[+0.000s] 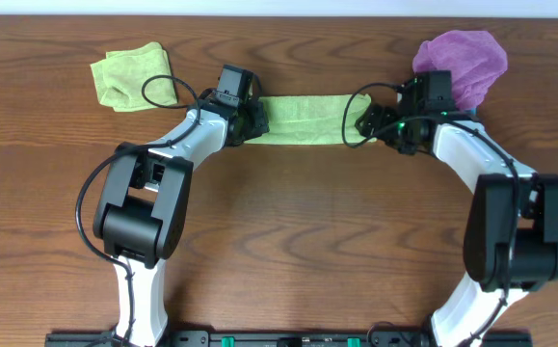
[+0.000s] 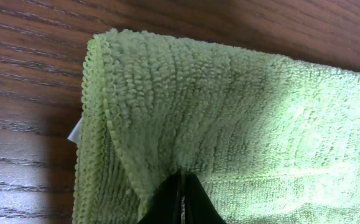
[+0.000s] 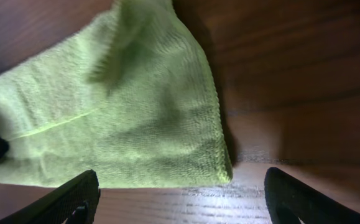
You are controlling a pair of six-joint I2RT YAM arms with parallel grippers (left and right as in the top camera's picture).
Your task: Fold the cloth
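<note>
Dark brown wood-grain table (image 1: 288,241) fills the overhead view. A pale strip runs along the far edge at 12 o'clock, can't tell if it's wall or floor. A black rail (image 1: 288,339) sits at 6 o'clock, where both arm bases are mounted. The cloth (image 1: 303,119) is lime green and folded into a long narrow strip. It lies flat just toward 12 o'clock from table centre, running 9-to-3 between the two grippers. The left gripper (image 2: 183,186) is at the strip's 9 o'clock end, jaws closed tight and pinching the cloth. In the left wrist view a ridge in the terry pile runs up to the fingertips. That end shows stacked layers with stitched hems and a small white tag (image 2: 74,132) sticking out at the edge. The right gripper (image 3: 180,186) is at the 3 o'clock end, jaws spread wide and holding nothing. Its two dark fingers (image 3: 74,199) sit either side of the cloth's corner, which rests on the wood between them. A second green cloth (image 1: 129,77) lies folded flat at 10 o'clock, well apart from the strip, with the left arm's black cable (image 1: 158,92) looping over its near edge. A purple cloth (image 1: 462,60) is bunched in a mound at 2 o'clock, just behind the right wrist. There is a soft glare on the wood near the right fingers, and shadow under both wrists.
</note>
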